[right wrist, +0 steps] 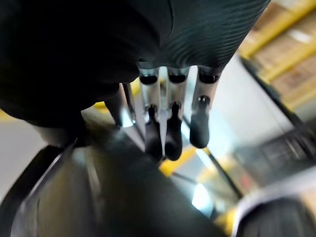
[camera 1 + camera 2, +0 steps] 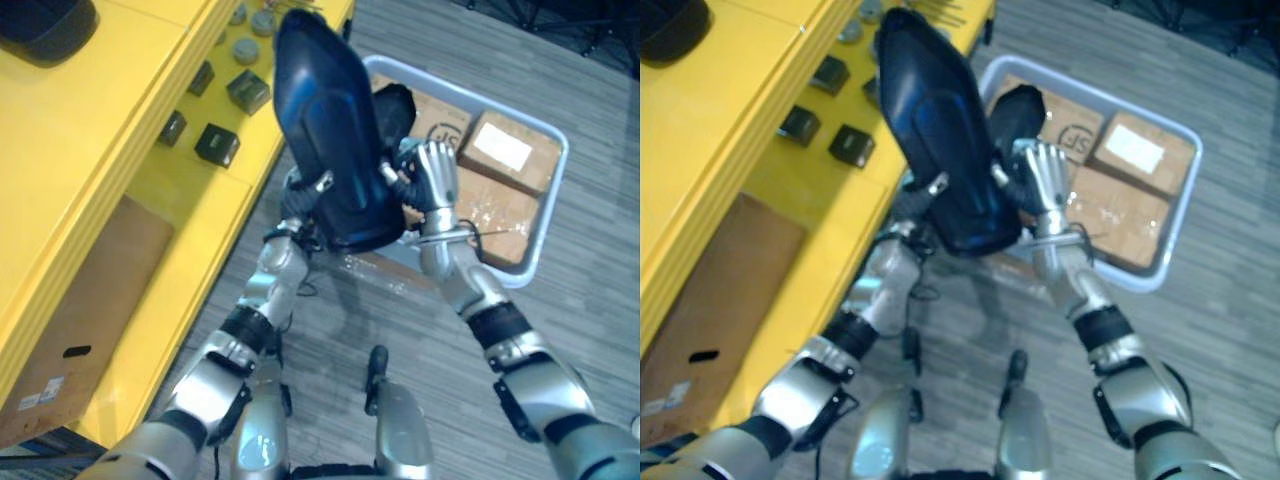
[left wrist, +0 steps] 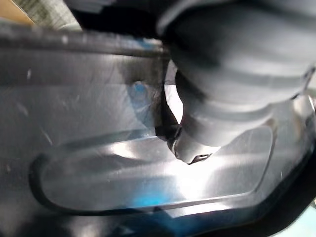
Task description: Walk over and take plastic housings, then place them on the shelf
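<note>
Fingers [image 1: 173, 133] of right hand [image 2: 436, 175] beside housing [image 2: 330, 140]; left hand [image 3: 232, 74] behind it.

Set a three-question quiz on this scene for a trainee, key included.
1. True or false: the dark plastic housing lies inside the grey tray.
2. What does the grey tray hold? A) cardboard boxes B) bottles C) folded cloth
3. Fill in: the small dark blocks sit on a shelf whose colour is ____.

Key:
1. False. The housing is held up in front of the robot, with the straight fingers of the right hand beside it.
2. A, cardboard boxes.
3. Yellow.
</note>
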Controlling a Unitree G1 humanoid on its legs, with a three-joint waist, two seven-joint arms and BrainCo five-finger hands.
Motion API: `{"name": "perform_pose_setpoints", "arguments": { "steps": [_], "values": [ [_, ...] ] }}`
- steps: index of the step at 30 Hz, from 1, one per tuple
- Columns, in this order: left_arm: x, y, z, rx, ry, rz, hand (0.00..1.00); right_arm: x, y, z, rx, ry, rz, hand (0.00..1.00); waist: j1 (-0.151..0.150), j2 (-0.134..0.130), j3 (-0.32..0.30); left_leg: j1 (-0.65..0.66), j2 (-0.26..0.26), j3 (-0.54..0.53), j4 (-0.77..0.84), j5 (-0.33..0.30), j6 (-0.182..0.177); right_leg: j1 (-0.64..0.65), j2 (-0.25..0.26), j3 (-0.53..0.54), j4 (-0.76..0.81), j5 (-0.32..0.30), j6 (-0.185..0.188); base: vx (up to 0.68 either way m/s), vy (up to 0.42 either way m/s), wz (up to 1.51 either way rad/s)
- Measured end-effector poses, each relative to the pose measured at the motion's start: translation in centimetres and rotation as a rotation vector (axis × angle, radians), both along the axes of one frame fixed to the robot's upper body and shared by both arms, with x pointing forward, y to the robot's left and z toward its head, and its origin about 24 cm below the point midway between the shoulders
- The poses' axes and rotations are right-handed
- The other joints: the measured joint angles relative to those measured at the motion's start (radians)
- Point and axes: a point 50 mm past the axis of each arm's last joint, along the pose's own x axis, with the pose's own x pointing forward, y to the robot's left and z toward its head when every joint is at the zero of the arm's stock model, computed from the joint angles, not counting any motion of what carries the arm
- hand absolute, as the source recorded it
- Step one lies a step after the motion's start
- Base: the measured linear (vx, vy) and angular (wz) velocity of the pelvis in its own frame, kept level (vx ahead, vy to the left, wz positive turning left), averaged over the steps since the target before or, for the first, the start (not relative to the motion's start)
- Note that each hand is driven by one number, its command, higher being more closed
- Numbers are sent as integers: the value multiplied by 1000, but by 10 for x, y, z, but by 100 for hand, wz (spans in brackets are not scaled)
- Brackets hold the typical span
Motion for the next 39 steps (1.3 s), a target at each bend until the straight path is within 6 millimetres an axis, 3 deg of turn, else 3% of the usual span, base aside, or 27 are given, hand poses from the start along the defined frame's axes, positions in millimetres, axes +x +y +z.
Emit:
{"name": "perform_pose_setpoints", "arguments": {
  "steps": [4, 6, 12, 15, 18, 20, 24, 26, 31, 33, 34, 39],
  "values": [
    [-10, -9, 22, 84, -129, 34, 100, -14, -1, 8, 463, 64, 235, 0, 0, 0, 0, 32, 0, 3, 0, -10, 0, 34, 0, 1, -8, -5, 1, 10, -28, -2],
    [-18, -12, 38, 92, -211, 51, 100, -24, -4, 16, 570, 15, 328, 0, -1, 0, 0, 44, 0, 6, 0, -16, 5, 50, 1, 1, -23, -4, 2, 16, -23, -4],
    [-39, -3, 69, 114, -422, 124, 100, -55, -9, 58, 640, -208, 645, 0, -9, 0, -6, 112, -4, 32, 0, -29, 6, 131, 7, 8, -80, 12, 12, 51, -20, -9],
    [-38, 15, 57, 190, -413, 256, 100, -67, -18, 67, 644, -268, 738, 0, -25, -2, -92, 107, -6, 36, -8, -39, 5, 142, 8, 4, -115, 16, 16, 77, -13, -1],
    [-33, 44, 36, 258, -340, 431, 100, -77, -40, 60, 698, -286, 761, 0, -33, -3, -191, 125, -6, 49, -9, -53, 0, 166, 11, 5, -145, 19, 17, 124, -24, -8],
    [-31, 59, 37, 270, -336, 507, 100, -78, -49, 56, 721, -287, 738, 0, -42, -4, -198, 145, -5, 57, -9, -53, 0, 191, 12, 5, -157, 19, 17, 45, -24, -5],
    [-31, 84, 35, 229, -317, 629, 100, -86, -70, 23, 787, -201, 626, 0, -58, -2, -254, 147, 4, 70, -10, -58, -6, 191, 26, 15, -175, 27, 10, -14, -10, -12],
    [-34, 90, 26, 221, -305, 647, 100, -92, -77, 7, 807, -148, 578, 0, -60, 1, -278, 150, 8, 85, -11, -61, -9, 190, 30, 27, -187, 33, 8, -28, -8, -20],
    [-53, 106, -5, 190, -247, 679, 100, -114, -97, -44, 922, -37, 398, 0, -96, 22, -322, 151, 9, 89, -11, -65, -14, 191, 31, 30, -200, 39, 9, -21, -1, -4],
    [-67, 115, -9, 145, -249, 691, 100, -125, -103, -64, 987, -5, 312, 0, -101, 27, -328, 149, 11, 91, -11, -67, -13, 192, 33, 30, -208, 38, 6, -10, -1, -2],
    [-117, 130, -15, 66, -337, 578, 100, -156, -110, -122, 1126, 138, 82, 0, -82, 35, -445, 154, 5, 85, -11, -71, -14, 208, 28, 17, -236, 41, 7, 0, 0, 0],
    [-120, 131, -19, 73, -322, 582, 100, -156, -111, -123, 1126, 141, 77, 0, -81, 33, -445, 153, 5, 84, -11, -71, -14, 207, 28, 17, -233, 41, 7, 0, 0, 0]
  ]
}}
